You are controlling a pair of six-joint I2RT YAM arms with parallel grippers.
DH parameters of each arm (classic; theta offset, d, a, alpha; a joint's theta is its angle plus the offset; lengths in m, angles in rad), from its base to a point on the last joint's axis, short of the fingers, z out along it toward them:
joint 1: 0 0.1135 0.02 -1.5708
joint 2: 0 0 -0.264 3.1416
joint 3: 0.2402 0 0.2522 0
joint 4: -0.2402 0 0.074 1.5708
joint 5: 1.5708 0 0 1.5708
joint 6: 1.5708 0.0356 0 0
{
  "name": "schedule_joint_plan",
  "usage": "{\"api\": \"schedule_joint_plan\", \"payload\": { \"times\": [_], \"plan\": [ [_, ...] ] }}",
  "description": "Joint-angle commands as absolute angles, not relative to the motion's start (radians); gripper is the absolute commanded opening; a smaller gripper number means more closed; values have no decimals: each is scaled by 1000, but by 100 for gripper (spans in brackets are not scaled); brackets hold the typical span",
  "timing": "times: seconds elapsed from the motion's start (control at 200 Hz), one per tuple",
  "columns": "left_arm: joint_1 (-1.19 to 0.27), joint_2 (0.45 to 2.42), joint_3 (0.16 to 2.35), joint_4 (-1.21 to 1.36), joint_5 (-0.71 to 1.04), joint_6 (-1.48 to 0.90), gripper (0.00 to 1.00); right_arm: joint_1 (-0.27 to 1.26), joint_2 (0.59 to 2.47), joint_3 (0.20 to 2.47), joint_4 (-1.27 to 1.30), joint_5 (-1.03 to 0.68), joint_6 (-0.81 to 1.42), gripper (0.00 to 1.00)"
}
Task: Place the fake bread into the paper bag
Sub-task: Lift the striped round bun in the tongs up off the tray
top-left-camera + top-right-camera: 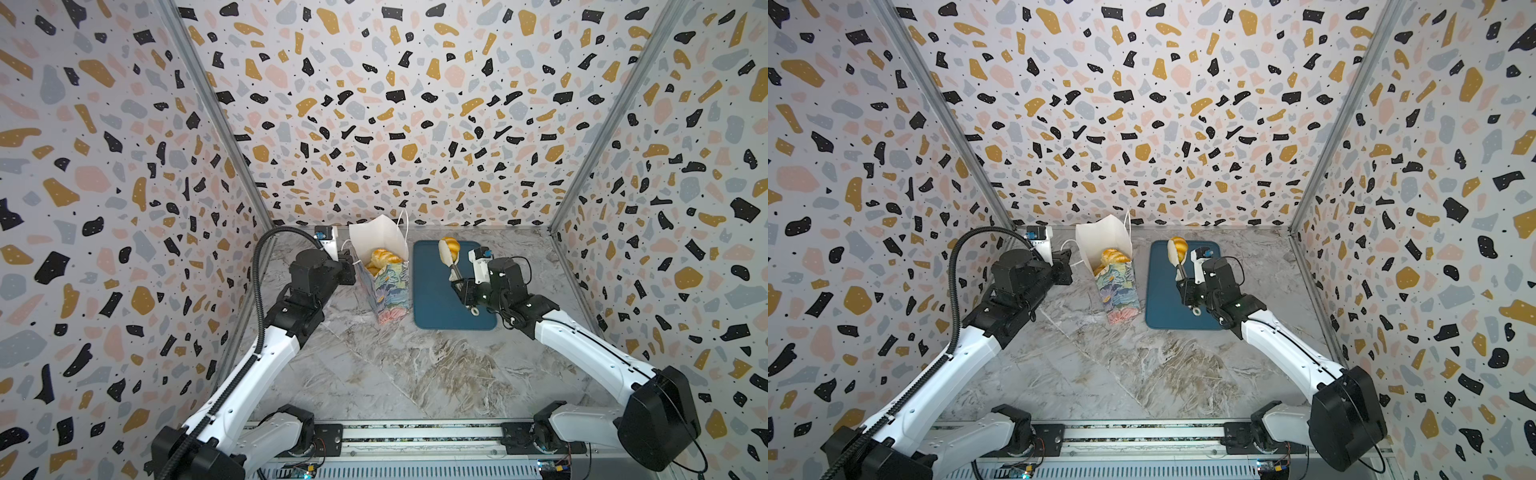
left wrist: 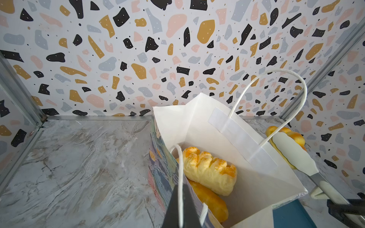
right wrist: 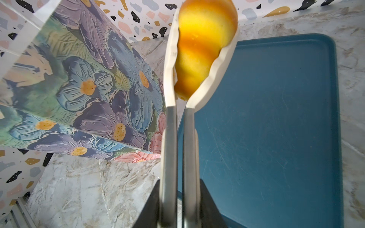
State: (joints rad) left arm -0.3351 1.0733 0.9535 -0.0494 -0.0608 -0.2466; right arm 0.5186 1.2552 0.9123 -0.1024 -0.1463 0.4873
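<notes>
— What are the tongs [image 3: 169,142] made of?
— Brushed metal arms with a dull shine. They run out from between the right gripper [image 3: 179,182]'s matt black plastic fingers [image 3: 147,211]. Beyond the arms, the tips [image 3: 169,79] are white, matt and rubbery-looking.
— And the roll [image 3: 203,43] they pinch?
— Smooth and faintly glossy, like soft foam.
— Around those fingers?
— Left of them is the paper bag [image 3: 83,84], matt paper printed like thick brushwork, plain white inside. Under them is a tray [image 3: 276,118] of dark-blue plastic, satin and finely scratched, on a smooth marble-look table [image 3: 88,189].
— By the left gripper [image 1: 351,267]?
— Against its dark matt finger [image 2: 175,213] lies a white twisted-paper cord handle [image 2: 180,173]. Just past it is a loaf [image 2: 209,171] with a rough, crumbly top.
</notes>
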Motion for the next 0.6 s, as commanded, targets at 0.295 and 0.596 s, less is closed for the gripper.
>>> {"api": "schedule_joint_plan", "payload": {
  "times": [0.295, 0.596],
  "plan": [
    [-338, 1060, 944, -12, -55, -234, 0, 558, 1141, 951, -27, -132, 511, 18],
    [-339, 1058, 945, -14, -60, -234, 0, 594, 1101, 980, -24, -123, 512, 18]
  ]
}}
